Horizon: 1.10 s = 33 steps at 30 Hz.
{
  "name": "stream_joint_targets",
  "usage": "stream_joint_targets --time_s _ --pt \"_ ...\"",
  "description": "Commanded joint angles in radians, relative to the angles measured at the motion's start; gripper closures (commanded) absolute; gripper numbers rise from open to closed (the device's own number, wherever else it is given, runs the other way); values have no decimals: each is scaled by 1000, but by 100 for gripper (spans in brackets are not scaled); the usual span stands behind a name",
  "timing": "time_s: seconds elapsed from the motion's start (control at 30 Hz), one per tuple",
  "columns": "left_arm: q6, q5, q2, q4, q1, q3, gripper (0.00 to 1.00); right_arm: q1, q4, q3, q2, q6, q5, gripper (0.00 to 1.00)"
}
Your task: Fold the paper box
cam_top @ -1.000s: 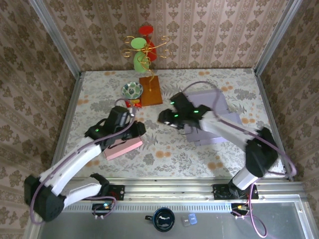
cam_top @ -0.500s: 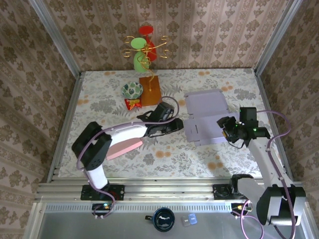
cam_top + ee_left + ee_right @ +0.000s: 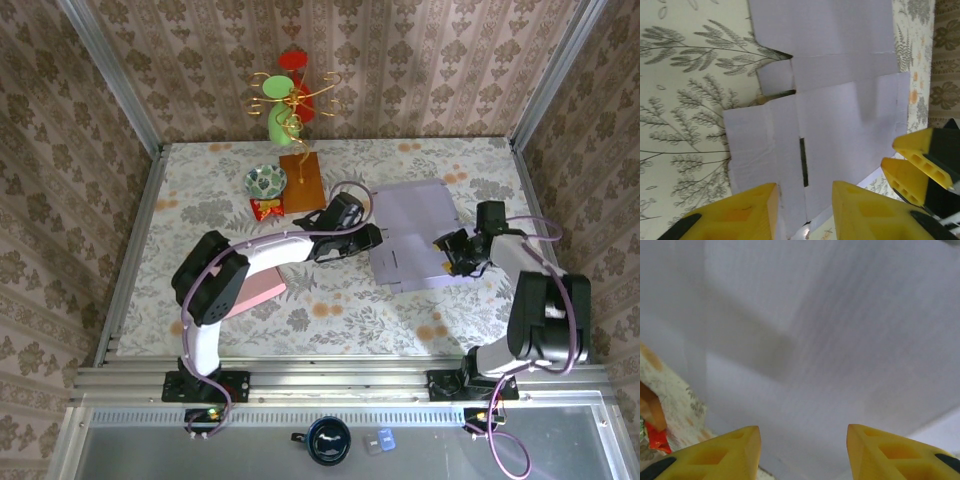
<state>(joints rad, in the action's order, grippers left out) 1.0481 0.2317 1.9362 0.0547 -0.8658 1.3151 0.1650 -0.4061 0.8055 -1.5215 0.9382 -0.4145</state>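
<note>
We see the paper box (image 3: 415, 235) as a flat, pale-lavender die-cut sheet. It is fully unfolded and lies on the floral table (image 3: 330, 300), right of centre at mid-depth. Crease lines run across the panels. We also see a narrow dark slot (image 3: 803, 160) mid-sheet and notched flaps along one edge.

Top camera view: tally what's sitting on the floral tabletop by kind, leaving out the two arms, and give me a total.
Flat lavender paper box: 1
Pink block: 1
Brown wooden board: 1
Patterned bowl: 1
Red packet: 1
Green vase with wire ornaments: 1
Total: 6
</note>
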Motion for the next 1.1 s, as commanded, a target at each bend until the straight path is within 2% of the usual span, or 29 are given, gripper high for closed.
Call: stream_joint_targets --time_s 0.0,0.13,0.33,0.4,0.5,0.77,0.87,1.07 --pt "27 -5 -60 45 23 -45 65 -35 57 -11 -53 12 -67 50" --pt "90 7 -138 17 43 -157 64 -146 196 -80 -58 188 -65 51" --pt "226 16 -301 35 69 -333 63 -386 415 -124 -60 560 41 52" --pt "293 -19 -373 61 78 -396 63 -442 411 -105 -57 618 72 53" --pt "413 -54 -439 -17 81 -492 62 -481 372 -86 10 638 130 52" --pt "619 -146 -404 -209 77 -577 62 -452 267 -84 171 529 143 50" --pt "703 -176 -387 -279 59 -613 62 -415 309 -124 210 513 123 48" --pt "785 -219 -345 -344 29 -637 62 -287 331 -91 150 380 49 47"
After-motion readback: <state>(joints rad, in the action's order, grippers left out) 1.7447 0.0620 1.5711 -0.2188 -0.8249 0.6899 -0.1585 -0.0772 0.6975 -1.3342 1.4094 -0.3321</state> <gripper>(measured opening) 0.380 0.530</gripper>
